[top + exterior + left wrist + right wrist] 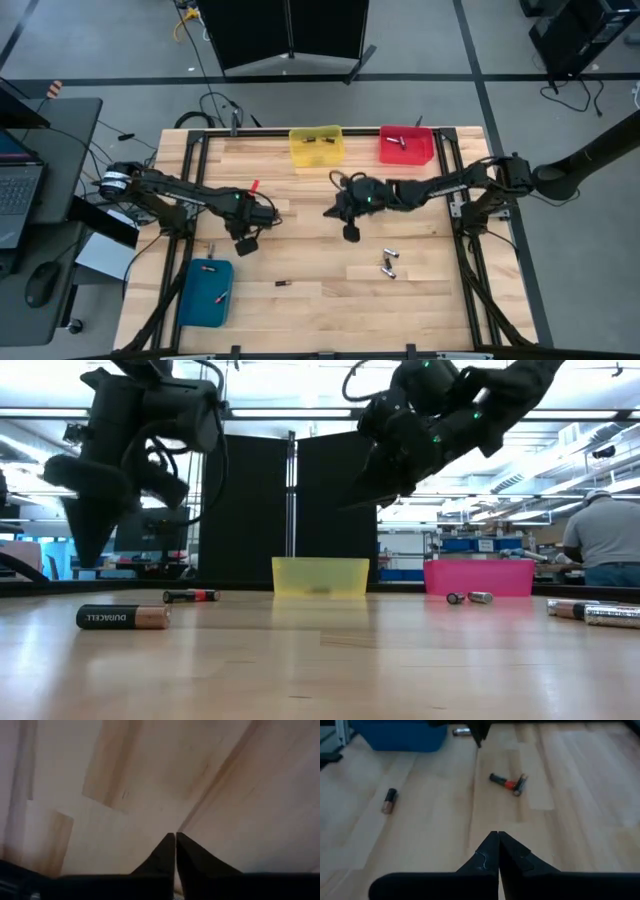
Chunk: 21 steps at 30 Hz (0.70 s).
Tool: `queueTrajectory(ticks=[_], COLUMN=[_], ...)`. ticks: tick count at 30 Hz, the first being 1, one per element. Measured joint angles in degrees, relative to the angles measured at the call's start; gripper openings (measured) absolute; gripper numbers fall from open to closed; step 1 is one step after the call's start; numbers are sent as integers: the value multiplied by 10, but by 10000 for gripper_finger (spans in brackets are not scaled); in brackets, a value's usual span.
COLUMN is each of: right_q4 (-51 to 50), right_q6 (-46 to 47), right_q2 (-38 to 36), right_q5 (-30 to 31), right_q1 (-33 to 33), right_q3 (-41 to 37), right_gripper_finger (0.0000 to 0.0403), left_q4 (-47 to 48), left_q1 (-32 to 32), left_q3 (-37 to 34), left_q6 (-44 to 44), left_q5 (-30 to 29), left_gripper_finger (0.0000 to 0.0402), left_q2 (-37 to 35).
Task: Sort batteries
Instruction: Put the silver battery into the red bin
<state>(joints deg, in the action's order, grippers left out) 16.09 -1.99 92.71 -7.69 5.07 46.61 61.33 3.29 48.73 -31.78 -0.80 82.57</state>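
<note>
Grey floor (420,40) surrounds the wooden bench (320,300), black partition panels (290,510) behind, bright ceiling strip lights (560,415) overhead.

in the high view the cells inside the yellow bin (316,145), red bin (406,146) and blue bin (205,293) are too small to tell apart by type. at the right edge of the low view, a battery (612,616) is cut off. the person (606,540) at right is partly cropped too.

A black-and-copper battery (124,617) lies flat on the wood, alone. Silvery cells (388,263) cluster at the right. Others rest inside the bins.
</note>
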Motion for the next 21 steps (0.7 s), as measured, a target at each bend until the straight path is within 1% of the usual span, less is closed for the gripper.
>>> queueTrajectory(ticks=[2,4,7,9,11,15,17,21], right_q4=[2,4,5,3,4,4,1,-3], right_q6=[-16,-32,-43,-49,-57,-62,-66,-74], right_q2=[0,0,0,0,0,0,0,0], right_q5=[-11,-31,-69,-86,-90,-97,-106,-120], right_q1=[19,34,54,62,65,66,66,64], right_q3=[0,0,0,0,0,0,0,0], right_gripper_finger=[12,12,12,12,12,12,12,12], left_q4=[24,47,107,140,177,187,174,180], left_q1=[-4,-6,-7,-7,-6,6,10,22], left_q3=[11,22,32,33,30,8,-8,-52], left_q6=[-27,-64,-134,-185,-230,-276,-296,-329], left_q5=[0,0,7,31,59,103,124,141], left_gripper_finger=[7,11,14,12,9,8,7,7], left_q2=[-20,-41,-66,-78,-82,-79,-73,-71])
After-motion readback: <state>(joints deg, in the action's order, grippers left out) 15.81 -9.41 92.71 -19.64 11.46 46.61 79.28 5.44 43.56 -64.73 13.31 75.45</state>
